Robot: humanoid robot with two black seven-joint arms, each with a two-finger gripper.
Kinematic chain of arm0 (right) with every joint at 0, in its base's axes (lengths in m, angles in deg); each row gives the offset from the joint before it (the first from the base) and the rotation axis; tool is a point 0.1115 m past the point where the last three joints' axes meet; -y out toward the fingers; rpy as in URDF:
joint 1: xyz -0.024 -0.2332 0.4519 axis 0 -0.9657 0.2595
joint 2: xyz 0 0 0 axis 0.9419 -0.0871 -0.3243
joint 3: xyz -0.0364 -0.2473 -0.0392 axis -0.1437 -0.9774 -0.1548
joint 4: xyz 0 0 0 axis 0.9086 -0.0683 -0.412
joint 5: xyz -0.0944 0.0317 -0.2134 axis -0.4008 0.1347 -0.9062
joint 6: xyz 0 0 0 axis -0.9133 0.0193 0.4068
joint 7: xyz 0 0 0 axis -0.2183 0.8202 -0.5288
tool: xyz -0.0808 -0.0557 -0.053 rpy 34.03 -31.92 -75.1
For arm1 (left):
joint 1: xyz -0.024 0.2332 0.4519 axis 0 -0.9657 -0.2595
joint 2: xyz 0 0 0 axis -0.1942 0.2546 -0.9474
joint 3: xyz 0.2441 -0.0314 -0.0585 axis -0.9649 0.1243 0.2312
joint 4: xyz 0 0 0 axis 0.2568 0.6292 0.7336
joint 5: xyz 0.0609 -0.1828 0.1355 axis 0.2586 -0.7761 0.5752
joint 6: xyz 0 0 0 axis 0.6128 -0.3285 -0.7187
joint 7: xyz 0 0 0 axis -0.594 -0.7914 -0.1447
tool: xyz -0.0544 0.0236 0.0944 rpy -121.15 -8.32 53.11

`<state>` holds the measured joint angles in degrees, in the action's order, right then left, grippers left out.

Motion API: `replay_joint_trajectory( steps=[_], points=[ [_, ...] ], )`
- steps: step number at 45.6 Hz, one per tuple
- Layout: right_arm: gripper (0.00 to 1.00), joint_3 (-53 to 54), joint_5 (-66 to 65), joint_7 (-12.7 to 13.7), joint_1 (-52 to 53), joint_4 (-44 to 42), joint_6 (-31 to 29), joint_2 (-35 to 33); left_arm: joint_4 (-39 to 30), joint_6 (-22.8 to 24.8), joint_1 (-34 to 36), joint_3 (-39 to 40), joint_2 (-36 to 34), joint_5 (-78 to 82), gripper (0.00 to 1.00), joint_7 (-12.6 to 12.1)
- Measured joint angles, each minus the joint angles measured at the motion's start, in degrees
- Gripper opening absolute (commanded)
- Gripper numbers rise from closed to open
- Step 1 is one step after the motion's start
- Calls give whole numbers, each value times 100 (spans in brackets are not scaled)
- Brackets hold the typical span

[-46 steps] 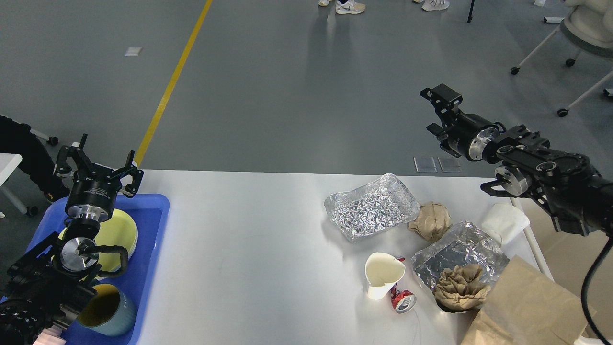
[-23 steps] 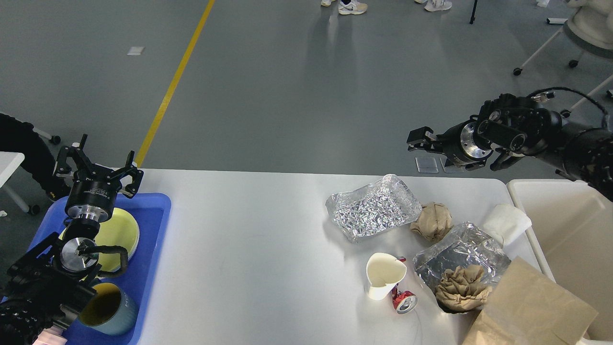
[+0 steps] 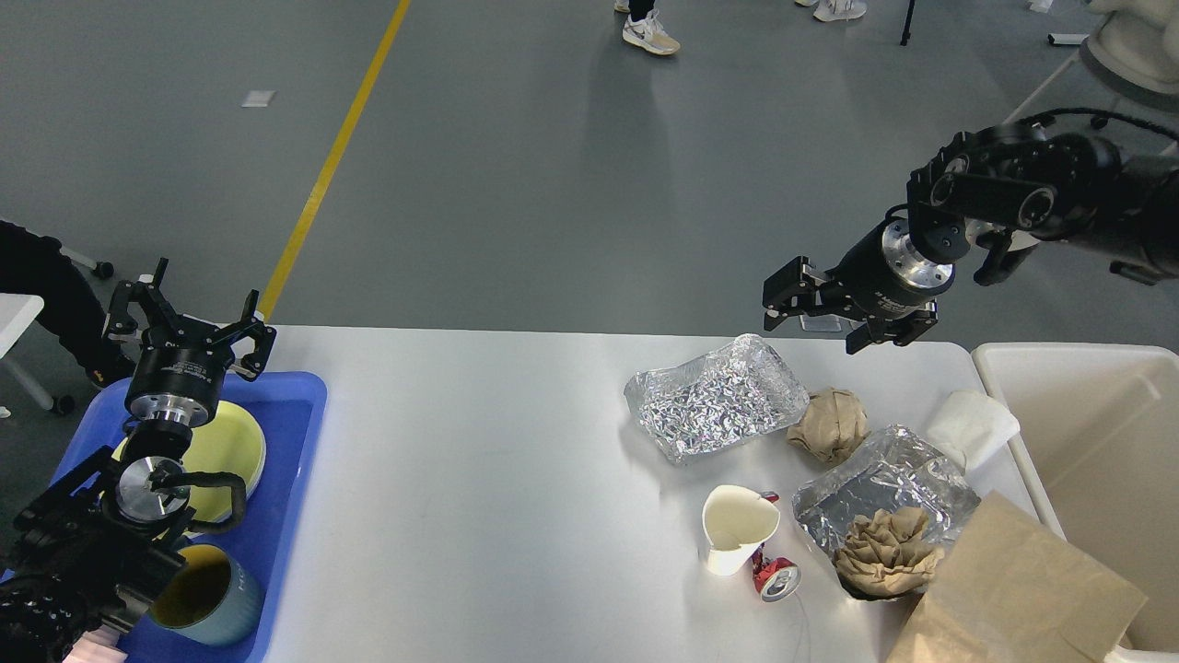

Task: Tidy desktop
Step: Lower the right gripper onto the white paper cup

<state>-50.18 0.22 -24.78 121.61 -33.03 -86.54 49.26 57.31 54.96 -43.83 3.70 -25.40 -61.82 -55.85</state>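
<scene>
The right gripper [image 3: 811,318] hangs in the air over the far edge of the desktop [image 3: 488,460], its two fingers spread well apart with nothing between them and touching nothing. Just below and toward the robot from it lies a crumpled foil sheet [image 3: 714,398], with a brown paper ball [image 3: 831,424] beside that. Nearer the robot sit a second foil piece [image 3: 889,483] holding crumpled brown paper [image 3: 884,551], a white paper cup [image 3: 737,527], a crushed red can [image 3: 776,577] and a brown paper bag [image 3: 1018,589]. To the gripper's right stands a cream bin [image 3: 1078,433]. Far off to its left, the left gripper [image 3: 189,318] hovers above a blue tray [image 3: 285,460], fingers apparently splayed open and empty, though they are seen nearly end-on.
</scene>
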Motion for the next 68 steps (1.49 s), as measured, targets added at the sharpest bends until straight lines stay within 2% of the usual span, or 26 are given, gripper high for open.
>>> replay_joint_trajectory(
  steps=[7, 15, 32, 39, 59, 63, 64, 68],
  points=[
    [100, -264, 46, 0, 706, 783, -482, -13, 0, 0, 0, 0, 0, -1, 97, 0],
    [100, -348, 58, 4, 1071, 1048, -1038, 17, 0, 0, 0, 0, 0, -1, 97, 0],
    [100, -364, -13, 38, -1103, 538, -232, 303, 1, 0, 0, 0, 2, 0, 97, 0],
    [100, -289, -19, 52, -1487, 297, 2, 328, 1, 0, 0, 0, 2, 0, 97, 0],
    [99, 106, -19, 53, -1973, 50, 34, 419, 1, 0, 0, 0, 3, 0, 97, 0],
    [92, 115, -26, 53, -2014, 31, 83, 444, 1, 0, 0, 0, 2, 0, 97, 0],
    [87, 116, -26, 53, -2033, 25, 111, 461, 1, 0, 0, 0, 1, 0, 97, 0],
    [50, 118, -26, 61, -2105, 14, 211, 588, 1, 0, 1, 0, 0, 0, 97, 0]
  ],
)
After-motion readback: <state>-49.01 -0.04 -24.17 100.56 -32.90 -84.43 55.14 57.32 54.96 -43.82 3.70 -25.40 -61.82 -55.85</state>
